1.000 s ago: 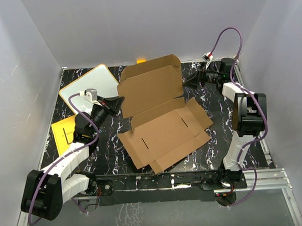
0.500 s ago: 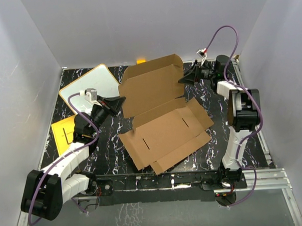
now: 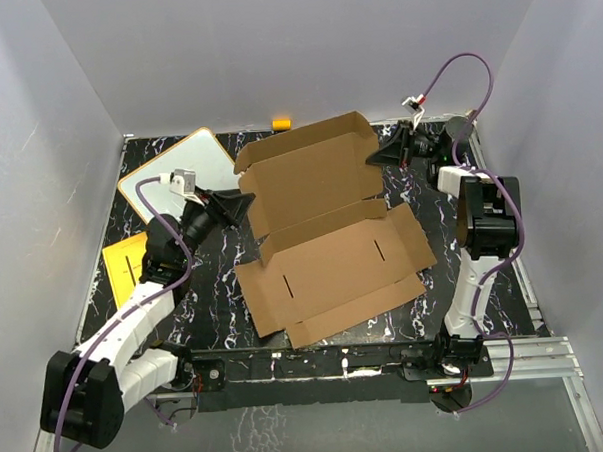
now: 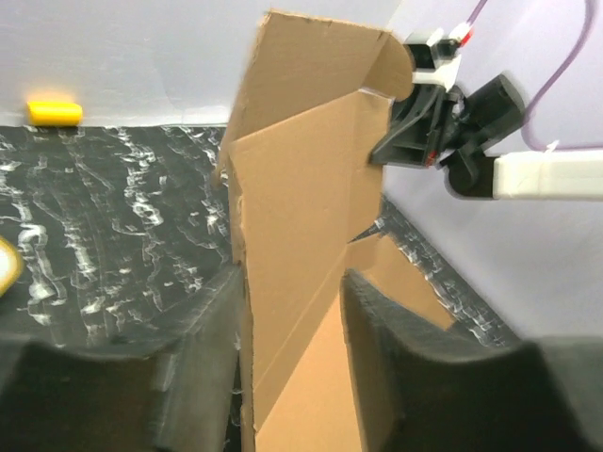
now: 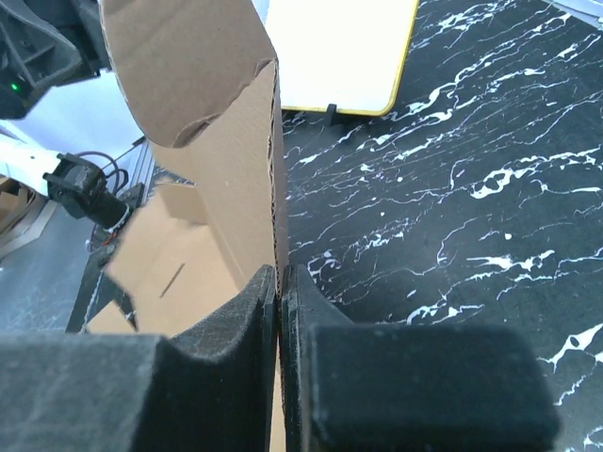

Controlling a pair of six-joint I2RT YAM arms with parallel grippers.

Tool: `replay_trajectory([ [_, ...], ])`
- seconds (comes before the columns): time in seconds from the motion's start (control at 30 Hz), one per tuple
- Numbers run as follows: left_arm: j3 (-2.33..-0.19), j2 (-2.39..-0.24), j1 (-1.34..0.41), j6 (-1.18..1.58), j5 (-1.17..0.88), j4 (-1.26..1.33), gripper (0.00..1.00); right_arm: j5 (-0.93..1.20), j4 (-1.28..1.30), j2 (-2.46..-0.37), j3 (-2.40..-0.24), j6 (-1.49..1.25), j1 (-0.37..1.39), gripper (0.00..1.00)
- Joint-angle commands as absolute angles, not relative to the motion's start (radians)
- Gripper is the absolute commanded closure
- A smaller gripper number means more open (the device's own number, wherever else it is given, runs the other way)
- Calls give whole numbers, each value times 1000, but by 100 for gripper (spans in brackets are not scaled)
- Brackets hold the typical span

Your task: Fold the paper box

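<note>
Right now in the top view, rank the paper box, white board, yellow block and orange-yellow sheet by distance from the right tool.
1. paper box, its lid gripped by the right tool
2. yellow block, far edge
3. white board, far left
4. orange-yellow sheet, left edge

I see the paper box [image 3: 327, 240] as plain brown corrugated cardboard, unfolded, in the middle of the table. Its slotted base panel lies flat toward the near edge with its side flaps spread out. The lid panel stands raised at the hinge, leaning toward the far edge.
</note>
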State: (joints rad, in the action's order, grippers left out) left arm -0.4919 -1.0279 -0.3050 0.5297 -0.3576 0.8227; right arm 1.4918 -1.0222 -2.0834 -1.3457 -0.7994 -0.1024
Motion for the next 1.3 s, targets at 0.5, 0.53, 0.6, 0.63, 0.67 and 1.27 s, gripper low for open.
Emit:
replay_trajectory([
  [0.5,-1336,-1267,-211,150,-527,-187,4,1195,213,-1877,-1536,313,-111,92],
  [0.53,-1358,-1288,-209,114,-553,-191,4,1232,233,-1875,-1538,332,-114,92],
  [0.6,-1370,-1309,-206,18,-581,-179,4,1254,239,-1848,-1508,379,-120,92],
  [0.63,-1369,-1312,-203,-7,-581,-165,3,1251,246,-1832,-1497,414,-122,92],
  [0.67,-1373,-1318,-200,-25,-577,-154,3,1247,265,-1819,-1496,459,-125,92],
  [1.27,-1391,-1357,-186,3,-683,-92,3,1175,526,-1764,-1755,653,-290,92],
])
